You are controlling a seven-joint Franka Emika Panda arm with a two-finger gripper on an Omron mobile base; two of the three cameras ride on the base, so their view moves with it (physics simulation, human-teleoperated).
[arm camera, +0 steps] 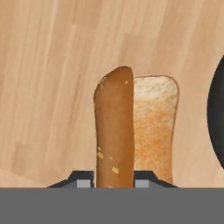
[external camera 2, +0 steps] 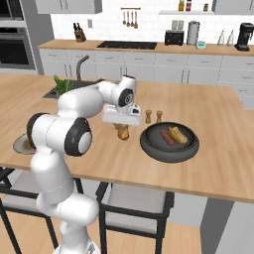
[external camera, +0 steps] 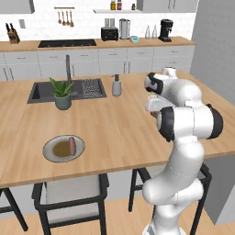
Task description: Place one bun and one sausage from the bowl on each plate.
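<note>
We see the jaws pinching a bun (arm camera: 133, 131) above the counter (external camera 2: 218, 129), beside the bowl (external camera 2: 169, 144). Gripped at one end only, it could pivot or slip before reaching the pale plate (external camera: 63, 148) holding a sausage (external camera: 72, 146).

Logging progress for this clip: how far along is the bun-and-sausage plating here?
Done: the pale grey plate holds one sausage. In hand: the tool grips a bun above the counter. Left: that bun's placement, plus the bowl's remaining sausage and bun.
</note>
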